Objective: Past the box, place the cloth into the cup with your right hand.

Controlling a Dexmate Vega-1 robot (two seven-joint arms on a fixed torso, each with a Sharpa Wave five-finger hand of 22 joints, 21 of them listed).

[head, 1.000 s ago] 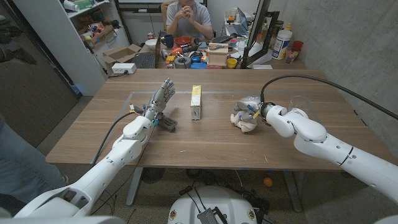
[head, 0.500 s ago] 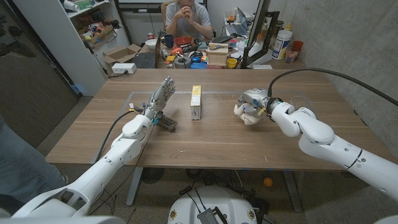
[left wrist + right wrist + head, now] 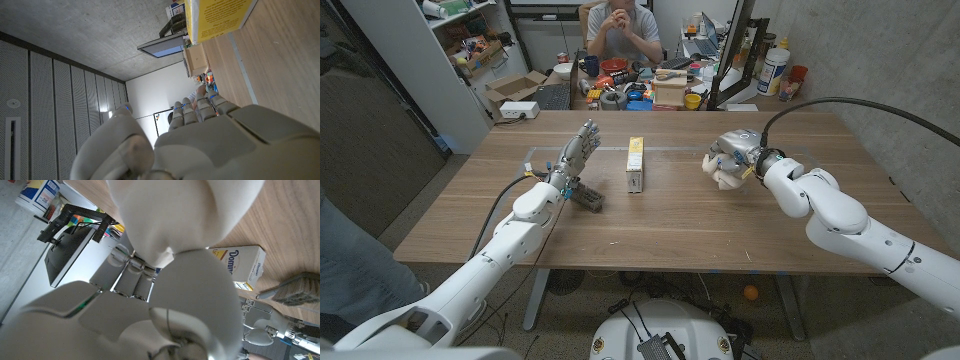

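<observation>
the yellow and white rectangular cardboard box (image 3: 635,165) lies on its narrow side near the middle of the wooden bench (image 3: 650,235), its long side running from near edge to far edge. to the right of the box there is a stretch of bare wood before the right hand (image 3: 732,160), and more bare wood lies between that hand and the bench's right edge. the right hand grasps a cream, crumpled soft cloth (image 3: 725,177), fingers curled over it from above; the cloth bulges out beneath the hand as a pale rounded wad, and whether it touches the wood cannot be told. in the right wrist view the cloth (image 3: 170,215) shows as a smooth, off-white folded mass pressed against the hand (image 3: 150,310), with the box (image 3: 240,267) beyond it.

to the left of the box, the left hand (image 3: 578,155) stands with fingers spread and pointing toward the far edge, released and holding nothing. just beside its wrist, toward the box, a small grey-brown brush-like object (image 3: 588,198) lies on the wood. the near strip of the bench in front of the box is bare. beyond the far edge stand a cluttered desk and a seated person (image 3: 620,30).
</observation>
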